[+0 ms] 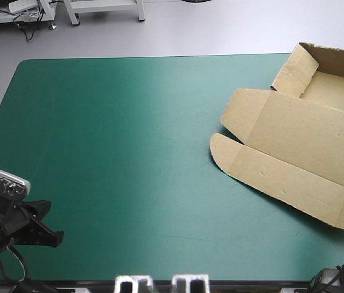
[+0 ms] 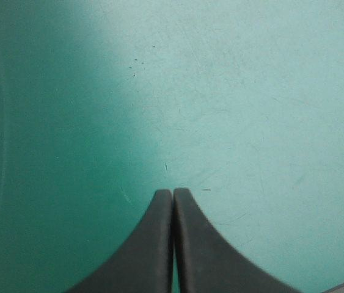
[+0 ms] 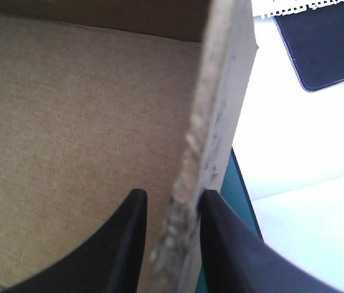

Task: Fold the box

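The brown box (image 1: 300, 146) lies at the table's right side as an open tray, its lid and flaps flat toward the table's middle. Part of it runs past the high view's right edge. My right gripper (image 3: 175, 195) is out of sight in the high view. In its own wrist view it straddles an upright wall (image 3: 220, 91) of the box, the black fingers (image 3: 123, 244) close on either side, with the tray floor (image 3: 68, 122) beside it. My left gripper (image 1: 44, 234) sits near the table's front left corner, far from the box. It is shut (image 2: 173, 190) over bare teal-green cover.
The teal-green cover (image 1: 117, 152) stretches bare from the left gripper to the box. In the right wrist view the table's edge (image 3: 240, 183) runs just beyond the gripped wall, with pale floor past it.
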